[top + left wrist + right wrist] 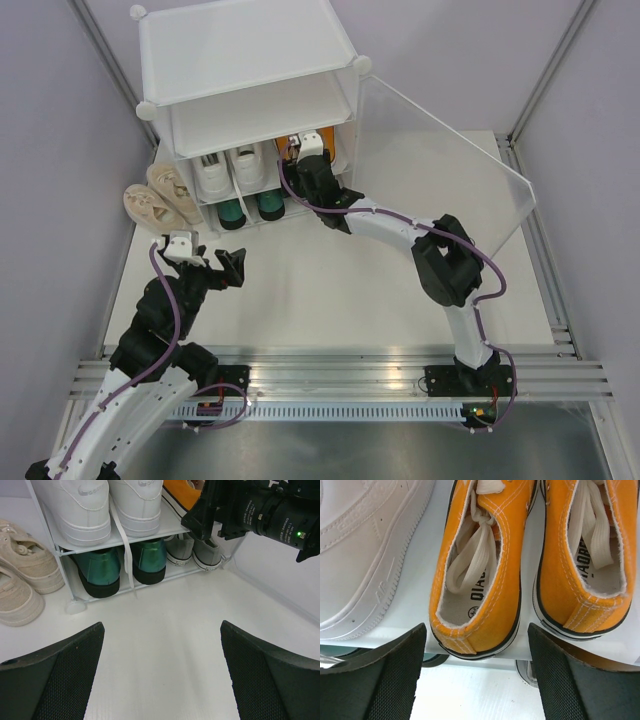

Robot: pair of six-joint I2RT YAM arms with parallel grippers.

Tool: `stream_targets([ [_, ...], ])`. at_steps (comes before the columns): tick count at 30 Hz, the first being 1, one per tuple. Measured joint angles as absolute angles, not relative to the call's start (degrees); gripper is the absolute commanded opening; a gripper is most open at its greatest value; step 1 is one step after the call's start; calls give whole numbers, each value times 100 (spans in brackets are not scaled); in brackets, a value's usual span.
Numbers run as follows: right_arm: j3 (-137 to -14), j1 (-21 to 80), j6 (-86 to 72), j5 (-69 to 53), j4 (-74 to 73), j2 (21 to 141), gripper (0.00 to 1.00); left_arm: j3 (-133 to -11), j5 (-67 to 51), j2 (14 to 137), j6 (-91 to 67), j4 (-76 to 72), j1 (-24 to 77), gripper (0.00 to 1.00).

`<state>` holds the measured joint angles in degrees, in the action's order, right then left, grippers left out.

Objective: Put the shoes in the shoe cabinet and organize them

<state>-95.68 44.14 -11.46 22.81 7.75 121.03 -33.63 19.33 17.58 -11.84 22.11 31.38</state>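
The white shoe cabinet (240,55) stands at the back left, its clear door (450,150) swung open to the right. On its middle shelf sit white sneakers (95,505) and two orange sneakers (480,575), heels outward. The bottom shelf holds dark green shoes (120,565) and grey sneakers (195,552). The beige pair (160,195) lies on the table left of the cabinet. My right gripper (475,675) is open just behind the left orange sneaker's heel, holding nothing. My left gripper (160,675) is open and empty above the table before the cabinet.
The cabinet's top shelf (260,115) shows no shoes. The right arm (400,235) reaches across the table to the cabinet front. The open door panel stands along the table's right side.
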Motion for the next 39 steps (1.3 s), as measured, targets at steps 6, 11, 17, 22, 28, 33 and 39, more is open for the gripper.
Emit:
stream_targets([
  [6, -9233, 4370, -1203, 2198, 923, 11883, 86, -3363, 1935, 1758, -1184, 2211, 3138, 100],
  [11, -8558, 4283, -1350, 2084, 1048, 11332, 86, -3363, 1935, 1758, -1179, 2211, 3138, 100],
  [17, -7561, 4250, -1570, 1859, 1273, 10416, 81, -3363, 1940, 1758, -1146, 2211, 3138, 100],
  [22, -7319, 4252, -1612, 1509, 1310, 9918, 59, -3363, 1938, 1754, -1144, 2211, 3138, 100],
  [28, -7400, 4252, -1579, 1319, 1232, 9489, 38, -3363, 1944, 1651, -1144, 2213, 3138, 100],
  [33, -7950, 4252, -1409, 1509, 1199, 9380, 36, -3363, 1951, 1573, -1142, 2213, 3138, 100],
  [39, -8831, 4160, -1282, 1695, 1210, 9502, 36, -3363, 1951, 1557, -1142, 2213, 3138, 100],
])
